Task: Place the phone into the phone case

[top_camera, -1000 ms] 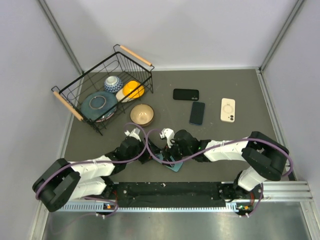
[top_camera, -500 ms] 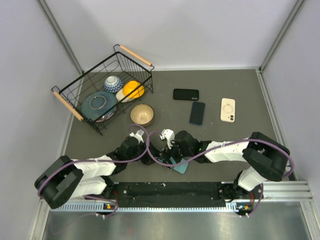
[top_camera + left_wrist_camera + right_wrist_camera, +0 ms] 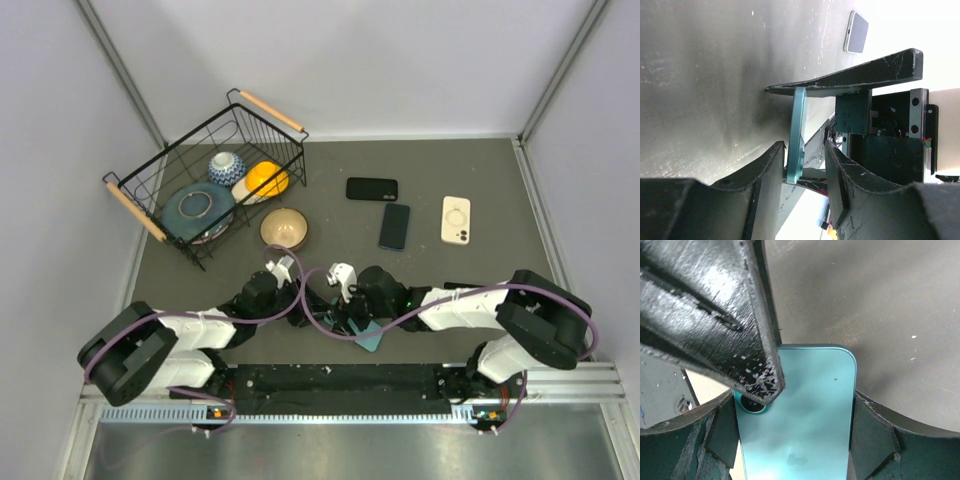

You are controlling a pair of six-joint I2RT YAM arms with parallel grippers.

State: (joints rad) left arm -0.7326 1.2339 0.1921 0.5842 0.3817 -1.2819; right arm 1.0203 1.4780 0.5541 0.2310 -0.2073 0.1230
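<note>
The teal phone [image 3: 368, 337] is held just above the table near the front edge, between the two wrists. My right gripper [image 3: 356, 326] is shut on it, with a pad on each long side, as the right wrist view shows [image 3: 805, 425]. My left gripper [image 3: 318, 318] reaches in from the left. In the left wrist view its jaws straddle the phone's thin edge [image 3: 798, 135]: one finger lies against it, the other stands apart. A cream phone case [image 3: 456, 219] with a ring mark lies flat at the back right.
A dark blue phone [image 3: 394, 226] and a black phone-shaped thing [image 3: 372, 188] lie beside the cream case. A tan bowl [image 3: 284, 229] stands behind the left wrist. A black wire basket [image 3: 150, 190] with dishes sits at the back left.
Both grippers and the teal phone have shifted a little to the right. The right gripper keeps its hold.
</note>
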